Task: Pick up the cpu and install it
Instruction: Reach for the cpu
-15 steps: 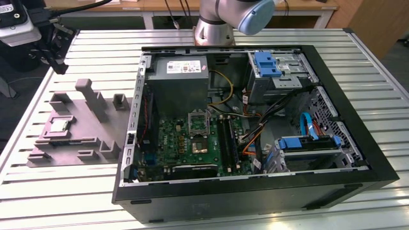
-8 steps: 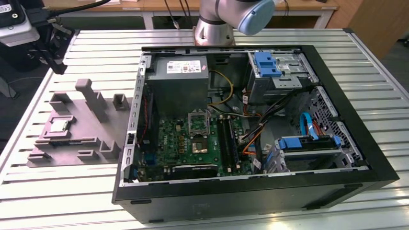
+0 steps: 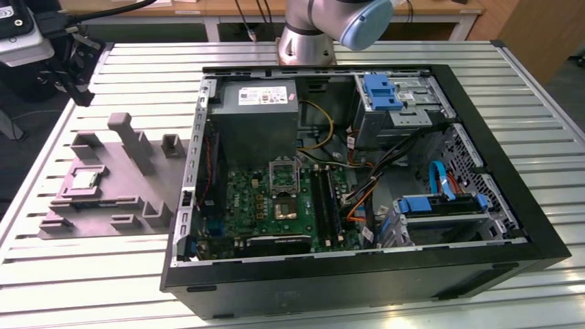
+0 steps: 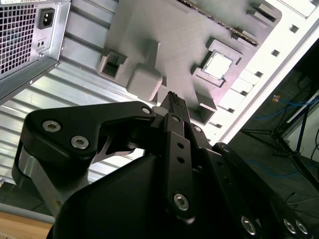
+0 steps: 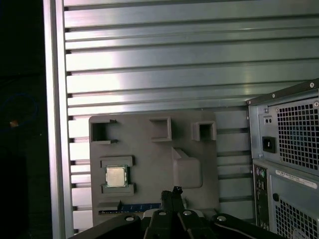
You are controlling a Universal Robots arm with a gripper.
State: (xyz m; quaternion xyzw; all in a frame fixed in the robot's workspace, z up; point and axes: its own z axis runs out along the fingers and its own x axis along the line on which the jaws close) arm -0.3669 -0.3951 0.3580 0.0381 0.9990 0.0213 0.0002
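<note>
The cpu [image 3: 84,179] is a small silvery square lying flat in a recess of the grey moulded tray [image 3: 123,195], on the exterior view's left beside the open computer case. Both wrist views look down on the tray [image 5: 149,149] from well above. There the cpu [image 5: 116,176] [image 4: 218,66] sits framed by raised blocks. My gripper [image 5: 174,191] [image 4: 172,96] hangs high over the tray, off to one side of the cpu, its black fingers shut together with nothing between them. The green circuit board [image 3: 265,212] in the case carries a metal socket frame [image 3: 283,173].
The black computer case [image 3: 366,274] lies open on the slatted metal table [image 3: 92,274], with a power supply [image 3: 256,110], cables and blue drive bays [image 3: 439,205] inside. Tall tray blocks [image 3: 133,140] stand near the cpu. The table's edge [image 5: 55,124] runs close to the tray.
</note>
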